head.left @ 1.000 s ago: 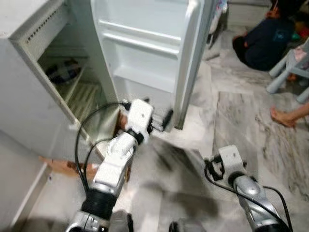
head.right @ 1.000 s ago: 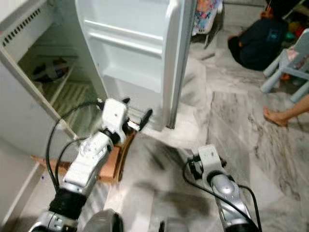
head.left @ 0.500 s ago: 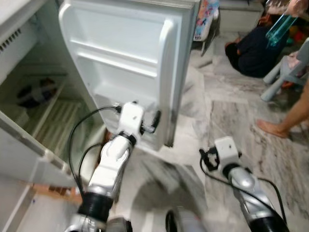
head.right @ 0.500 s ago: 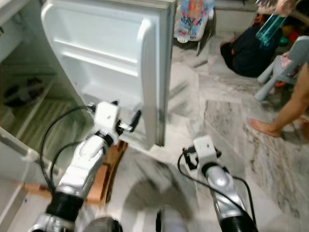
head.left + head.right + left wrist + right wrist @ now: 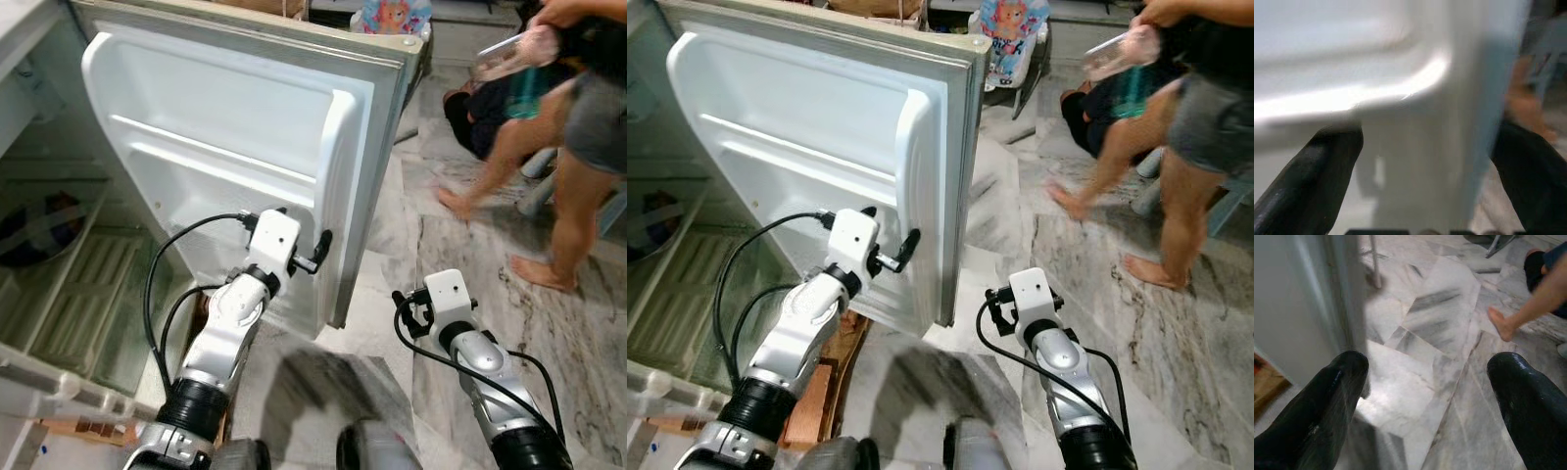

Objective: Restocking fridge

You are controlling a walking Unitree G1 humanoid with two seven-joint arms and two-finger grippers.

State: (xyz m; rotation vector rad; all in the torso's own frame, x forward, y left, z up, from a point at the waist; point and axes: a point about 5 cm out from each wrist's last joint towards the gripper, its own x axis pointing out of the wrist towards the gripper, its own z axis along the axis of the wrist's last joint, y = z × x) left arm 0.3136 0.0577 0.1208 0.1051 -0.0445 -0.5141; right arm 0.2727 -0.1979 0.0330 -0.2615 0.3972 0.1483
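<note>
The white fridge door (image 5: pixel 225 147) stands open, its bare inner shelves facing me. My left gripper (image 5: pixel 312 253) is raised against the door's lower inner edge. In the left wrist view its fingers (image 5: pixel 1312 171) are spread open with the door's raised rim (image 5: pixel 1449 122) between them. The fridge's interior (image 5: pixel 69 284) lies to the left, with ribbed shelves and a dark item (image 5: pixel 29 225) on one. My right gripper (image 5: pixel 1425 382) is held low over the marble floor (image 5: pixel 1440 323), right of the door, open and holding nothing.
A person (image 5: pixel 578 127) carrying a bottle (image 5: pixel 509 54) walks across the marble floor at the upper right. Another person (image 5: pixel 480 98) in dark clothes sits behind. Brown cardboard (image 5: pixel 813 392) lies on the floor at the fridge's foot.
The whole view has swung, so the door's inner face now shows more fully. My left gripper stays at the door's edge. A walking person has stepped in at the right.
</note>
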